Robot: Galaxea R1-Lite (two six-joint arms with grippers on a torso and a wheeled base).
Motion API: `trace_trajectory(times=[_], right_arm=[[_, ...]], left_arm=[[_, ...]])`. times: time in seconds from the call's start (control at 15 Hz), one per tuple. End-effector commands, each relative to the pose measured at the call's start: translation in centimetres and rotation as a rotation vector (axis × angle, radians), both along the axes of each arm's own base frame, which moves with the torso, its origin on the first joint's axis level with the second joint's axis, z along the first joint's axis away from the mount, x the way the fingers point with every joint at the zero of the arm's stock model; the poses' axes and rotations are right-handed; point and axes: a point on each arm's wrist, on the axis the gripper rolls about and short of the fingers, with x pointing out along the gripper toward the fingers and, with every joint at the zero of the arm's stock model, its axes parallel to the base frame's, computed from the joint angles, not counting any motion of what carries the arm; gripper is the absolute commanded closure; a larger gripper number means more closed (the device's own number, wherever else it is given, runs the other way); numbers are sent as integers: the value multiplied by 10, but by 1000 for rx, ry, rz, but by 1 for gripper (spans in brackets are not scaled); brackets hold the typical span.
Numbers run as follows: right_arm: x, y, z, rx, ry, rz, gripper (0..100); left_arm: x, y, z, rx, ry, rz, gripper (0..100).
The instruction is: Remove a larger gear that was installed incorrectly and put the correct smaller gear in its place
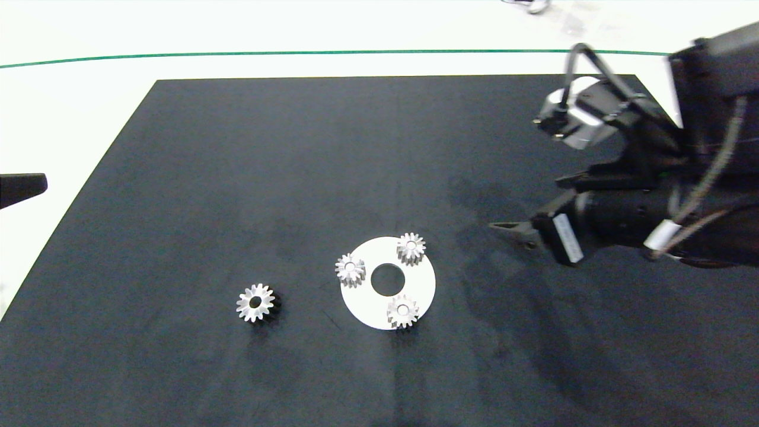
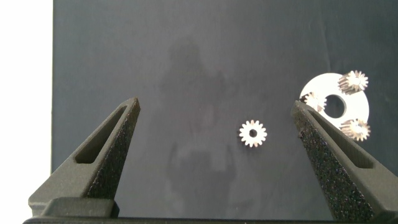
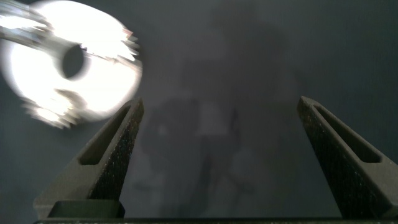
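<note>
The larger gear (image 1: 255,303) (image 2: 253,133), silver with pointed teeth and a round bore, lies flat and alone on the black table top, left of a white disc (image 1: 421,283) (image 2: 359,109) (image 3: 106,81). Three smaller gears stand on the disc's rim: one far (image 1: 411,248), one left (image 1: 350,270), one near (image 1: 402,311). I cannot tell which of them is the task's smaller gear. My right gripper (image 1: 504,226) (image 3: 221,102) hovers open and empty over the table, right of the disc. At the table's left side my left gripper (image 2: 216,107) is open and empty, well away from the gears.
The black table top has white floor around it. A green line (image 1: 237,56) runs across the floor beyond the table's far edge. The left arm's tip (image 1: 24,188) shows only at the left edge of the head view.
</note>
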Motion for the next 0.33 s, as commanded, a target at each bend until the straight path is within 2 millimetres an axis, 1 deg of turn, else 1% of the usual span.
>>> trace_trajectory(times=[0.07,0.13,0.2,0.33], right_arm=[[-73,-94,0,56,-178,-354,0],[-88,-104,-5,67,-213,-399,0],[-104,-115,-14,56,-239,-465,0],[-132,-134,-25,87,-309,-563,0]], left_arm=[[-32,18,-3,-40,-131,23,0],[-44,25,-2,-53,-168,35,0],[-61,33,-6,-38,-202,83,0],[-84,39,-15,-11,-250,211,0]])
